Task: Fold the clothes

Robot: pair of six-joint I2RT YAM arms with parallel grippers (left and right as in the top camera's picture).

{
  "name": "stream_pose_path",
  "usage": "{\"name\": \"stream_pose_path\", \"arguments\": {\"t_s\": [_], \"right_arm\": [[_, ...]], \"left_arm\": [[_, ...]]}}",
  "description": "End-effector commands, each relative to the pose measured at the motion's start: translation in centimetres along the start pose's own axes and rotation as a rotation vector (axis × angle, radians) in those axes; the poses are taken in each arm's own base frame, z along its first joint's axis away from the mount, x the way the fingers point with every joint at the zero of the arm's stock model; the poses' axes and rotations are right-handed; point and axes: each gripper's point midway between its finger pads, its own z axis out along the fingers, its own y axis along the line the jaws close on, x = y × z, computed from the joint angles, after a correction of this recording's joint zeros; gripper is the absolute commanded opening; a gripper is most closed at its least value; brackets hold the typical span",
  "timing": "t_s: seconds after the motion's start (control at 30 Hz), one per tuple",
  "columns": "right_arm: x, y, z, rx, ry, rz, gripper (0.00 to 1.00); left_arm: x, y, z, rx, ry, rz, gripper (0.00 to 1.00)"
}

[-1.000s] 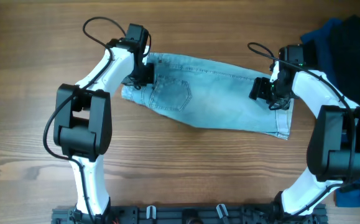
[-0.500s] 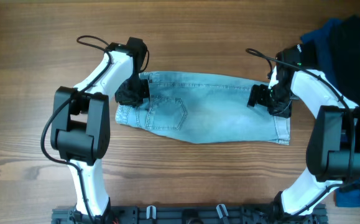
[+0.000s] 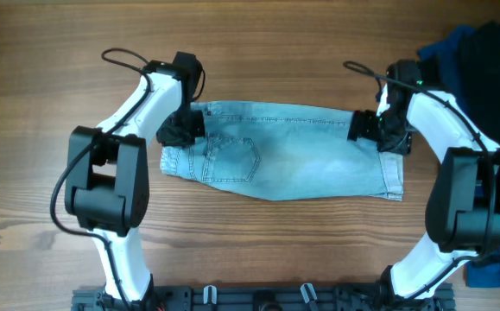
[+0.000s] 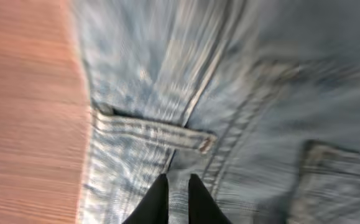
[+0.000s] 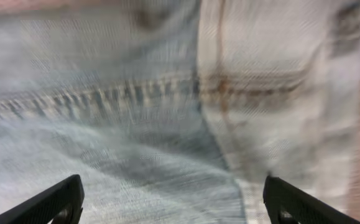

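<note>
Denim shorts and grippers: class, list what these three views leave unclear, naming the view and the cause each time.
Left wrist: blur hides whether the left gripper pinches the shorts.
Right wrist: seam detail is smeared by blur; the right gripper shows only finger ends, cut by the bottom edge.
Overhead: both grippers cover the shorts' upper corners; the dark clothes run off the right edge.

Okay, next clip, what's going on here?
Two robot arms are working on a pair of light blue denim shorts lying flat on the wooden table. The left gripper sits over the waistband end with its fingers close together; whether it pinches the cloth is unclear. The right gripper is open over the leg hem end. The shorts are not yet folded end to end.
</note>
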Motion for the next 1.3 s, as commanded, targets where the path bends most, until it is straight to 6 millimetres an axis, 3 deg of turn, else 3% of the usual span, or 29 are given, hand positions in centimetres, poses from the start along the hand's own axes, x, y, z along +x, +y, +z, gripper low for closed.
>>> {"name": "stream_pose_path", "arguments": {"t_s": [0.0,0.03,0.17,0.23,0.37,0.5,0.63,0.7,0.9,1.17,1.27], "right_arm": [[-3.1,0.3,-4.3,0.011,-0.116,-0.029,0.96],[-3.3,0.3,-4.5,0.010,-0.124,-0.033,0.96],[-4.5,0.5,-4.6,0.008,-0.173,-0.081,0.96],[-4.7,0.5,-4.6,0.008,-0.182,-0.085,0.96],[-4.9,0.2,-4.4,0.026,-0.187,-0.082,0.97],[-4.2,-0.8,-2.5,0.071,-0.183,-0.078,0.98],[-7.0,-0.6,-1.8,0.063,-0.322,-0.079,0.99],[-7.7,-1.0,-2.1,0.092,-0.354,-0.102,1.00],[-7.5,-1.1,-1.7,0.098,-0.343,-0.120,1.00],[-6.4,-1.5,1.2,0.105,-0.257,-0.106,0.99],[-6.7,-1.6,3.2,0.107,-0.243,-0.115,0.99]], "left_arm": [[-4.9,-0.4,-6.5,0.075,-0.275,-0.022,0.22],[-5.9,-0.3,-6.9,0.086,-0.318,-0.015,0.18],[-9.7,1.8,-6.7,0.109,-0.410,-0.093,0.20],[-10.2,2.9,-6.0,0.105,-0.403,-0.121,0.24],[-9.7,2.7,-4.3,0.161,-0.331,-0.127,0.40],[-8.1,1.4,-2.8,0.224,-0.234,-0.111,0.47],[-8.2,0.5,-2.3,0.271,-0.241,-0.103,0.52],[-8.3,0.4,-1.7,0.273,-0.246,-0.103,0.53],[-7.8,0.4,-0.2,0.272,-0.240,-0.103,0.54],[-7.9,0.3,-0.2,0.276,-0.244,-0.101,0.55],[-8.1,0.2,-0.3,0.280,-0.253,-0.101,0.55]]}}
